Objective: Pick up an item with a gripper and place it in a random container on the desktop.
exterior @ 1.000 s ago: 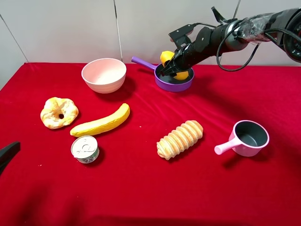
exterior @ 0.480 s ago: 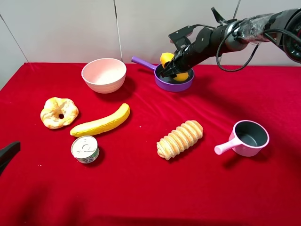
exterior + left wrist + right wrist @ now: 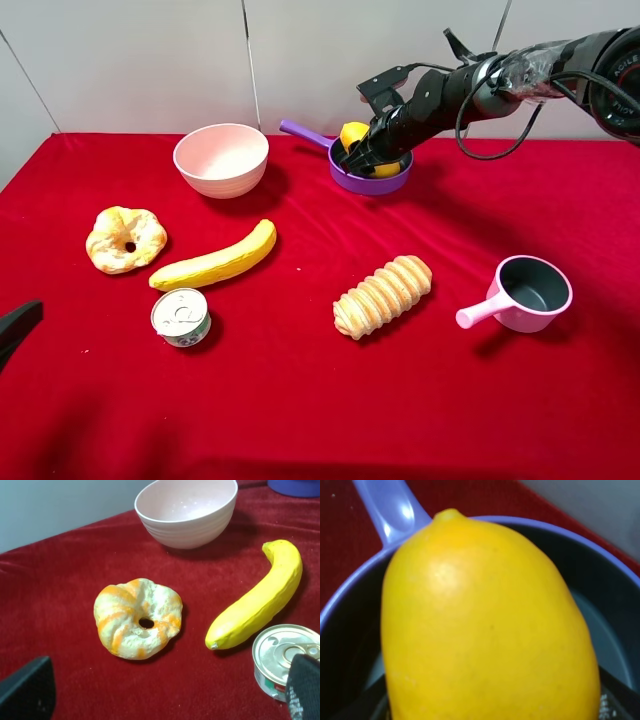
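right gripper (image 3: 363, 158) reaches low over pan (image 3: 372, 186), seemingly gripping lemon (image 3: 485, 620).

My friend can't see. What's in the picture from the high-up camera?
The right arm's tool grips a yellow toy fruit in a purple frying pan at the back of a red table. Beside the pan is a pink bowl; nearer lie a banana, ring pastry, tin can, bread loaf and pink saucepan.

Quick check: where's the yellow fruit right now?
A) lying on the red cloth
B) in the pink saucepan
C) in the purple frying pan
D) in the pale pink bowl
C: the yellow fruit is inside the rim of the purple frying pan, over its dark inside, with the right gripper clamped on it.
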Controlling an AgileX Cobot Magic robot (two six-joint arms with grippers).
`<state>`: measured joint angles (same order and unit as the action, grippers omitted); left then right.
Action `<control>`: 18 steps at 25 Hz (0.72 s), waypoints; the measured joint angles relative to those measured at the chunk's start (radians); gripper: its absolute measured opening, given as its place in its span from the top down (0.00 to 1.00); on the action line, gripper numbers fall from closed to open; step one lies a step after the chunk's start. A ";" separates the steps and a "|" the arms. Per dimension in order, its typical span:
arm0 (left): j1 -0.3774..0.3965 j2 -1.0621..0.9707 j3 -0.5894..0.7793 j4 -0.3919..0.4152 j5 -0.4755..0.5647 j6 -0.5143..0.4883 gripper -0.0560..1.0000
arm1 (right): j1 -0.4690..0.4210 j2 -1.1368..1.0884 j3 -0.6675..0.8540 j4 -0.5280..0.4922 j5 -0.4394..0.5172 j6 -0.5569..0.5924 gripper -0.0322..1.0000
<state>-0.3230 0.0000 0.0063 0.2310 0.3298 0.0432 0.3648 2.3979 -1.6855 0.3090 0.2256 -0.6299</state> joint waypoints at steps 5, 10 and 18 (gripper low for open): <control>0.000 0.000 0.000 0.000 0.000 0.000 0.09 | 0.000 0.002 0.000 0.000 0.000 0.000 0.42; 0.000 0.000 0.000 0.000 0.000 0.000 0.09 | 0.000 0.002 -0.002 -0.002 0.000 0.000 0.39; 0.000 0.000 0.000 0.000 0.000 0.000 0.09 | 0.000 -0.053 -0.002 -0.057 0.015 0.000 0.35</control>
<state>-0.3230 0.0000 0.0063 0.2310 0.3298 0.0432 0.3648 2.3448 -1.6875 0.2520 0.2410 -0.6299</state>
